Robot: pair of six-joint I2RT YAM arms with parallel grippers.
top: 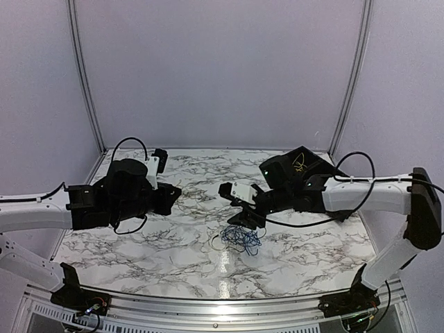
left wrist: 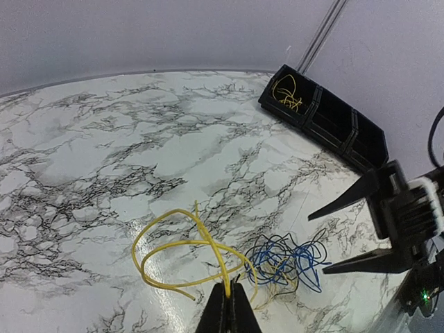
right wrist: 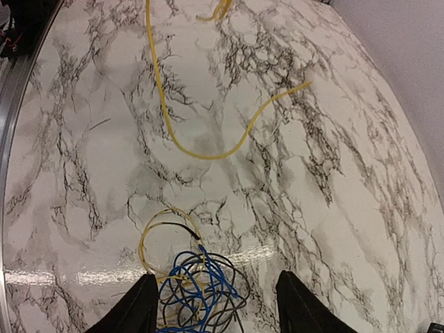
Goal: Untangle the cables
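The blue tangle (top: 241, 239) lay on the marble table (top: 139, 257), with a thin yellow loop (right wrist: 161, 227) and some darker strands mixed into it. The right hand (right wrist: 218, 309) hung just above this tangle, its fingers (right wrist: 142, 309) wide apart and holding nothing. Well up and away from the tangle, on the left arm's side, the left hand (left wrist: 229, 291) was pinched together on a long yellow cable (left wrist: 182, 244). The cable's loops arched away from the tangle, and whether it ran through the tangle could not be told. Well beyond the tangle stood a black compartment tray (left wrist: 347, 132), with a yellow coil (left wrist: 286, 92) in its end compartment.
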